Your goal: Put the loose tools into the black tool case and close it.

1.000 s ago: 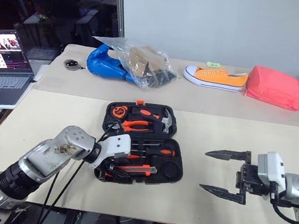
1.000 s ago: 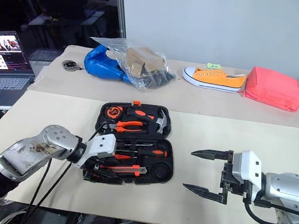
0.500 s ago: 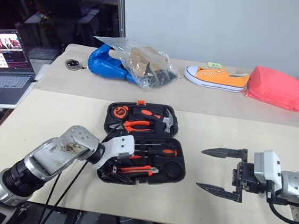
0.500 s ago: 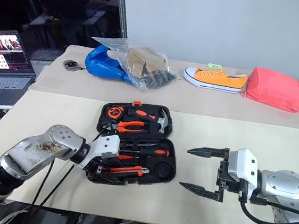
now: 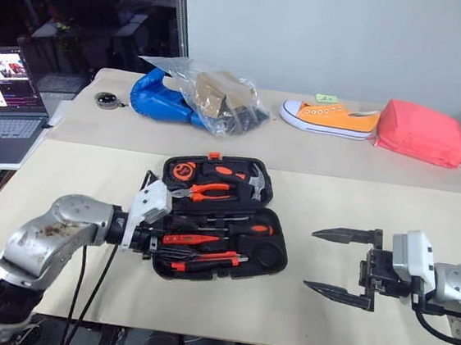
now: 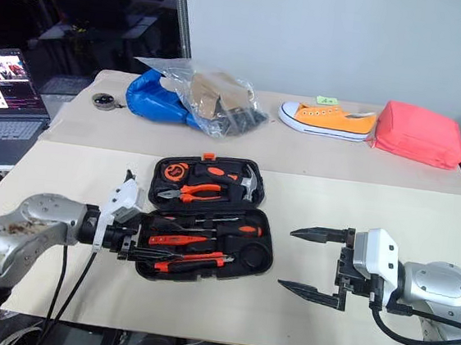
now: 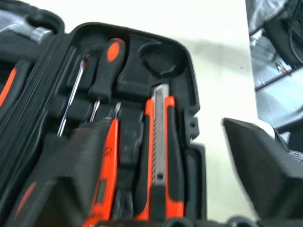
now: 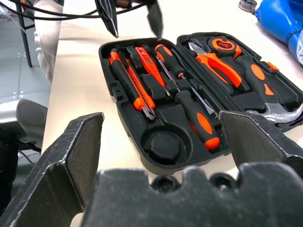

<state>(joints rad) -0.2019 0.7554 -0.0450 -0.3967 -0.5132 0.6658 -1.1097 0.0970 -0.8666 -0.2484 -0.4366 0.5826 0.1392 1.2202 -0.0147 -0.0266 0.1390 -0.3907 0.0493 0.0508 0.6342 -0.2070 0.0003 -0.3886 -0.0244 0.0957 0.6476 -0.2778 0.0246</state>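
I have the black tool case (image 5: 224, 221) lying open mid-table, utility knife (image 8: 131, 84) and screwdrivers (image 8: 189, 106) seated; its round recess looks empty. My left gripper (image 6: 124, 240) hangs empty with fingers apart at its left edge, and my right gripper (image 5: 345, 263) is spread wide, well clear. I judge loading nearly done: next find the tape roll, then swing the lid shut

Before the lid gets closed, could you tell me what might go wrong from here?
1. The left gripper sits at the left edge of the open black tool case, so swinging the lid shut could catch its fingers.
2. The orange-black utility knife and the small all-orange screwdriver may not be fully seated in their slots, which could stop the lid latching.
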